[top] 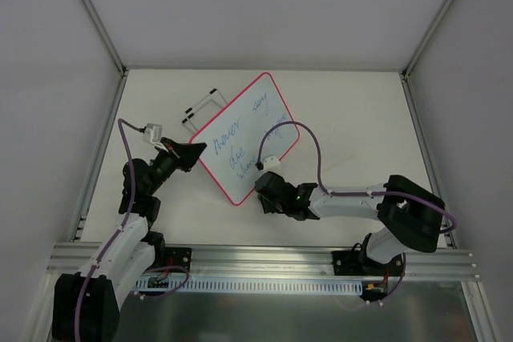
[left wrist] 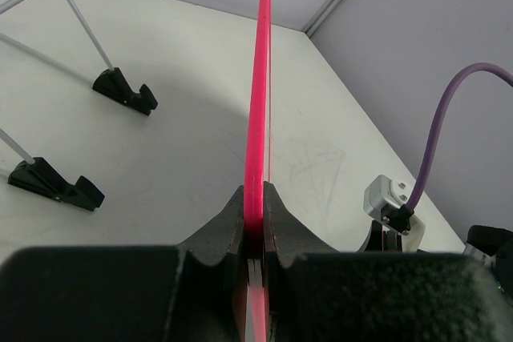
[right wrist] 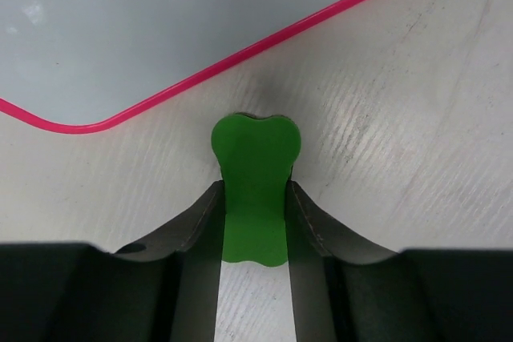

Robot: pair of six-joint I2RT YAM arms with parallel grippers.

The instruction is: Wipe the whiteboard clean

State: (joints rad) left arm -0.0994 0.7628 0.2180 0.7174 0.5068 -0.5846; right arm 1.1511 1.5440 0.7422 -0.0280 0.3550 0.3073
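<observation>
Nearest the arms, on the R side, the right gripper (right wrist: 255, 186) is down low on the tabletop (top: 361, 118). The green eraser (right wrist: 255, 198) sits betw. its two fingers. It is small and shaped like a bone. Both fingers are closing on its sides, so I think it is about to be gripped, but it is flat on the tabletop and not lifted yet. Its round end pokes out toward the near corner of the whiteboard (top: 244, 118). It is close to the pink frame but not touching it. A bit further out, on the L side, the left gripper (left wrist: 255, 198) is closed tight on the thin pink edge of the board and keeps it steady. The board is in the middle of the tabletop, turned at a slant, w/ its white face up toward the top camera. I can't tell if it lies flat or is tipped up a little. The blue writing (top: 220, 135) is all there, several words, w/ no wiped patch to see. Just behind the board is the silver wire stand (top: 200, 106), its two small feet on the tabletop. So what's done: board is held, eraser is about to be grabbed. What's left: grip and lift the eraser, bring it onto the white face, rub off all the words. The wiping itself has not begun, so the job is at an early stage.
</observation>
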